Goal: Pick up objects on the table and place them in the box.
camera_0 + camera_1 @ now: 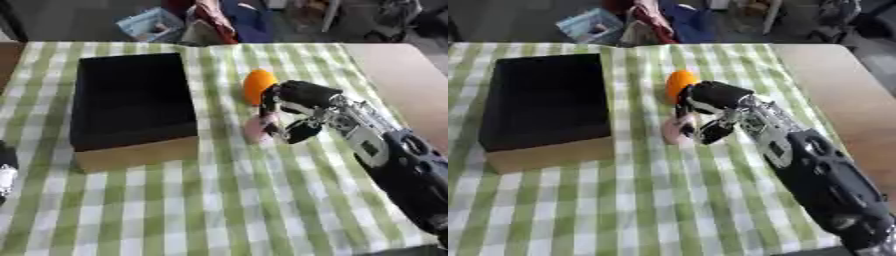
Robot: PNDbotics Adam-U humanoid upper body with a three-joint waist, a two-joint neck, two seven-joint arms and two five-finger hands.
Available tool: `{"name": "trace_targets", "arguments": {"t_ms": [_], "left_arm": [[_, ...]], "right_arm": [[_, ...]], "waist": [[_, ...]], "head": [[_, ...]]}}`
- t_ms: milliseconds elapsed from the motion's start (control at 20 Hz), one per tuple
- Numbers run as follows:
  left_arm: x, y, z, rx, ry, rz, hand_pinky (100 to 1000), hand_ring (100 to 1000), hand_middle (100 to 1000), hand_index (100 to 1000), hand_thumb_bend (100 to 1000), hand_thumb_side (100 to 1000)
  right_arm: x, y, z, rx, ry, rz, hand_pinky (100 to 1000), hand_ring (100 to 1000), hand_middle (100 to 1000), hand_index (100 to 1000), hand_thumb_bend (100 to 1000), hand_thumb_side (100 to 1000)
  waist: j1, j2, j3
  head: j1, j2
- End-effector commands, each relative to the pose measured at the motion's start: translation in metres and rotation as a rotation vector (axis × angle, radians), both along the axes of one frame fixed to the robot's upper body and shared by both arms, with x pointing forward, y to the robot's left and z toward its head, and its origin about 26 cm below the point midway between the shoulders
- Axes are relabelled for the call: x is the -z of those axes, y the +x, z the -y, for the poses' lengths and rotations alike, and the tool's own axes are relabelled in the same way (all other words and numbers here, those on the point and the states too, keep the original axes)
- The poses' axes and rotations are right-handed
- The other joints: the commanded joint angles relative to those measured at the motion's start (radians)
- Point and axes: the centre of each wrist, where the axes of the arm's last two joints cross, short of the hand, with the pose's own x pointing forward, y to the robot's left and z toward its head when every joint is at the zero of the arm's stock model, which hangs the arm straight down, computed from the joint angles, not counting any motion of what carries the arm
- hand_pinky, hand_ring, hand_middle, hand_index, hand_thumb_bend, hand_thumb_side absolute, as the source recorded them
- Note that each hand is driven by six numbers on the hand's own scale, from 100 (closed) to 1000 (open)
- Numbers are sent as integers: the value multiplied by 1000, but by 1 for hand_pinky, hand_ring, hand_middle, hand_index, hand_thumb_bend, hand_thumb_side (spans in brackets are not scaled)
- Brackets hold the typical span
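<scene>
A black box (133, 99) with a tan front wall stands open on the left of the checked tablecloth. An orange rounded object (257, 85) lies to its right. Just in front of it is a small pink object (255, 130). My right hand (297, 102) reaches in from the lower right and is down at the pink object. Its fingers (268, 110) bend down and touch the pink object's right side, while the thumb (302, 132) stands apart to the right. The pink object is not between them. A sliver of my left hand (5, 172) shows at the left edge.
The green and white cloth (219, 200) covers most of the table. A bare tan strip of table (411, 85) runs along the right. Clutter and a person's clothing sit beyond the far edge.
</scene>
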Motion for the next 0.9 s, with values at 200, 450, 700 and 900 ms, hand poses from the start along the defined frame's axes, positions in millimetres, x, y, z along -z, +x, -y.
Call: {"name": "trace_targets", "arguments": {"t_ms": [200,450,700,900], "left_arm": [[-5,0,-1,3,9,17,667,531,535,552,197,100],[-4,-1,-1,4,9,13,667,531,534,552,196,100],[-3,-1,-1,7,10,10,667,531,534,551,196,100],[-3,0,1,17,12,9,667,531,534,551,195,100]], "right_arm": [[-50,-6,1,-22,44,147,706,609,549,423,100,100],[-73,-4,-4,-29,67,205,706,604,548,419,100,100],[-88,4,-14,-44,98,246,703,596,544,415,100,100],[-101,12,-31,-82,111,270,703,594,543,416,100,100]], "waist": [[3,-24,-6],[2,-28,-2],[3,-32,6],[1,-33,18]], "head": [[3,5],[4,8],[-1,9],[-10,7]]}}
